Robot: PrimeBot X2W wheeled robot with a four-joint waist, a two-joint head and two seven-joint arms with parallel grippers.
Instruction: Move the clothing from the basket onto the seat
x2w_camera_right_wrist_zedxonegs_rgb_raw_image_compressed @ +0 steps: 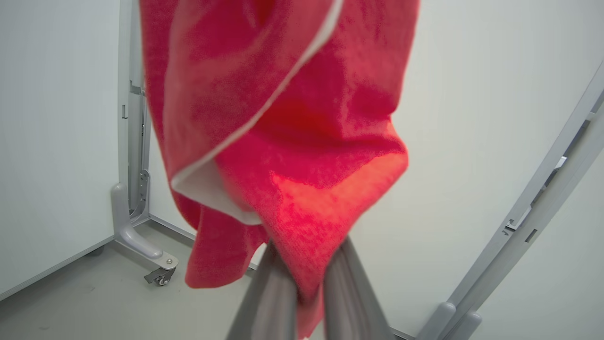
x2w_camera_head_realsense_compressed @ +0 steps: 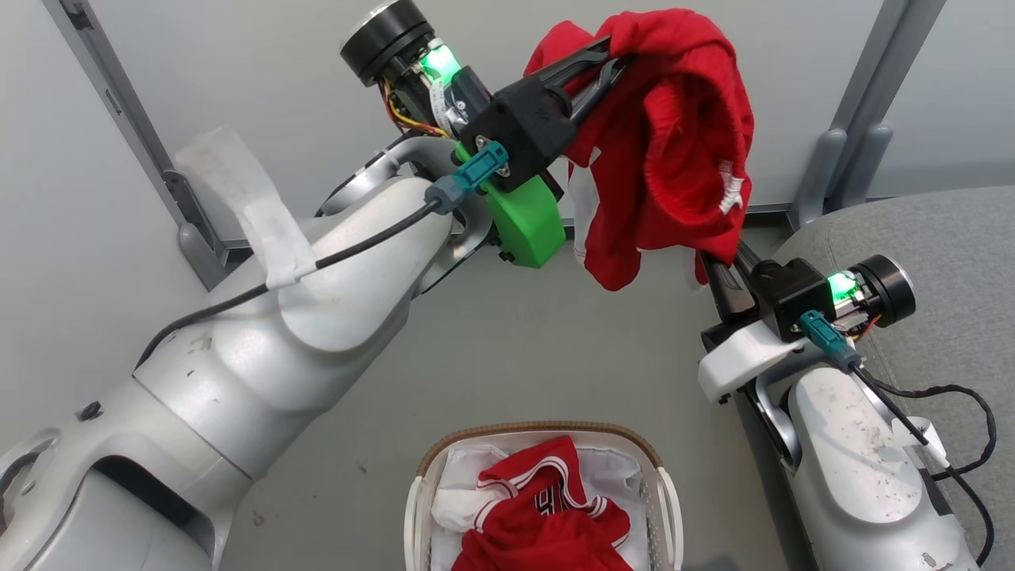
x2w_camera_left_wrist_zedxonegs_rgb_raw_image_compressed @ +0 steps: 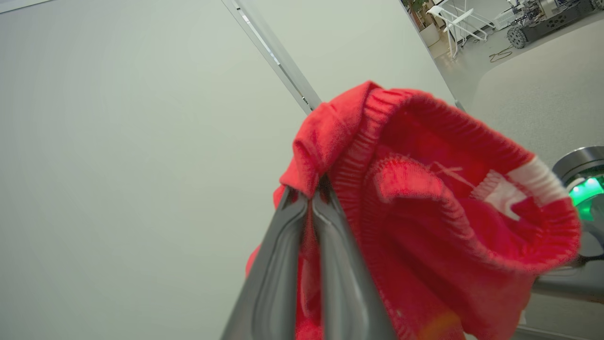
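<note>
**Gripper status**
- L gripper (x2w_camera_head_realsense_compressed: 614, 67): fingers pressed together, pinching the plain red garment (x2w_camera_head_realsense_compressed: 674, 135) at its ribbed band (in the left wrist view, cloth is bunched over the fingertips).
- R gripper (x2w_camera_head_realsense_compressed: 723, 274): fingers closed on the same garment's lower edge. The right wrist view shows red cloth caught betw. both fingers, w/ white trim higher up.

**Item positions**
- Plain red garment: held in the air by both grippers, clear of the basket (x2w_camera_head_realsense_compressed: 662, 500). It hangs beside the seat (x2w_camera_head_realsense_compressed: 936, 230) w/o touching it.
- Basket: on the floor (x2w_camera_head_realsense_compressed: 507, 349) at bottom centre of the head view, betw. the two forearms.
- Striped jersey (x2w_camera_head_realsense_compressed: 547, 507): red w/ white-striped trim and dark lettering. It lies crumpled inside the basket on the white liner (x2w_camera_head_realsense_compressed: 468, 476).
- Seat: grey cushion at right of the head view, behind the R arm.
</note>
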